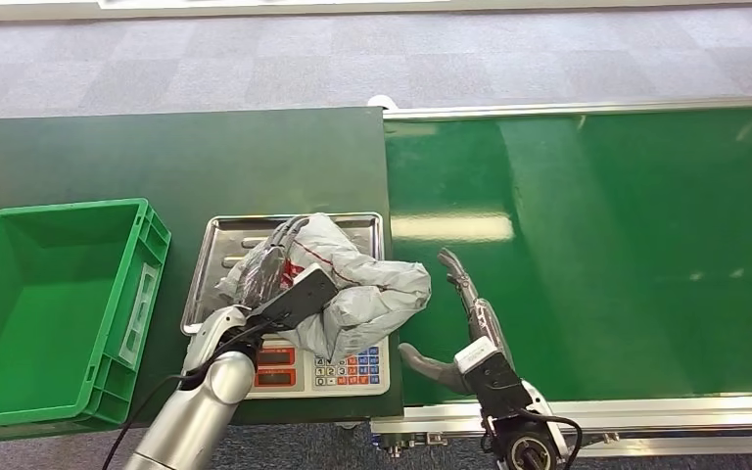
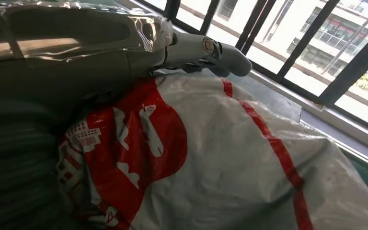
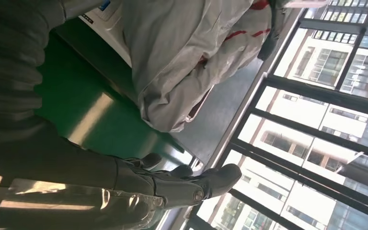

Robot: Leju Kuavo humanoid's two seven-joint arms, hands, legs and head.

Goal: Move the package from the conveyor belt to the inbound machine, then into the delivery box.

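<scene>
Over on the far left a green plastic crate point(image 1: 54, 304) sits on the dark green table point(image 1: 157, 157), open side up, with a white label on its right wall. Just beside it to the right stands the weighing scale point(image 1: 333, 367), its steel tray point(image 1: 217, 257) on top and the red display and coloured keypad facing the robot. The package point(image 1: 357, 289), a crumpled grey-white mailer bag with red printing, lies on that tray, and its right end spills over the tray's edge toward the belt. The left hand point(image 1: 266, 269) lies over the left part of the bag, dark fingers draped on it; from the wrist camera the bag point(image 2: 230, 163) sits right under the hand point(image 2: 124, 43), but I cannot tell whether the fingers really clasp it or just rest there. Right of the scale, the right hand point(image 1: 455, 313) hangs over the near edge of the bright green conveyor belt point(image 1: 627, 245), fingers spread and straight, thumb out to the side, holding nothing and just clear of the bag. Its own camera shows those fingers point(image 3: 187, 184) extended, the bag point(image 3: 182, 62) a little way off.
</scene>
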